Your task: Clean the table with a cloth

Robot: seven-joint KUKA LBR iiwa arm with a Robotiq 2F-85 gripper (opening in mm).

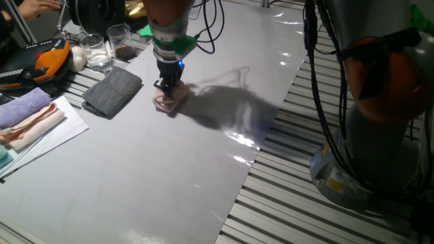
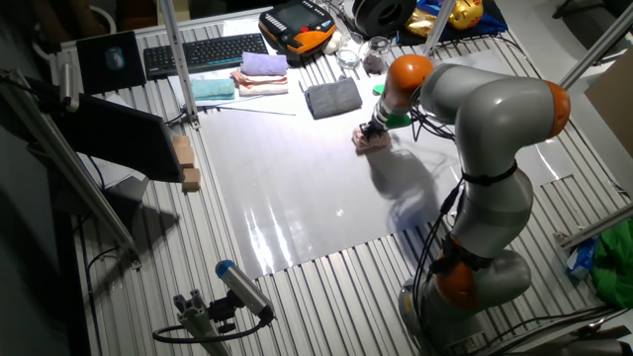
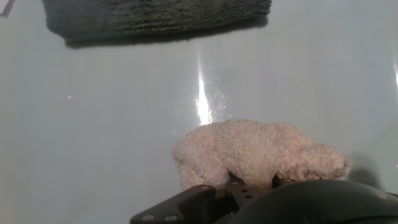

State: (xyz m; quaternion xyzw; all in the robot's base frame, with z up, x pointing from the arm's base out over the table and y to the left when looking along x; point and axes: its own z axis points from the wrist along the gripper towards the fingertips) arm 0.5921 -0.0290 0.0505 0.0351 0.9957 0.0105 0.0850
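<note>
The cloth point(image 1: 166, 104) point(image 2: 372, 141) point(image 3: 255, 152) is a small pale pink terry wad lying on the glossy pale grey table point(image 1: 203, 176) point(image 2: 297, 198) point(image 3: 124, 124). My gripper point(image 1: 167, 88) point(image 2: 374, 133) points straight down onto it, and its fingers look closed into the cloth's top. In the hand view the pink cloth fills the lower middle, with the dark gripper body hiding its near edge and the fingertips.
A folded dark grey cloth point(image 1: 113, 91) point(image 2: 333, 98) point(image 3: 155, 17) lies just beyond the pink one. Lavender and peach towels point(image 1: 27, 115) point(image 2: 263, 74) rest on white paper. Glasses point(image 1: 98, 51) and an orange-black pendant point(image 1: 41, 64) stand at the table's back edge.
</note>
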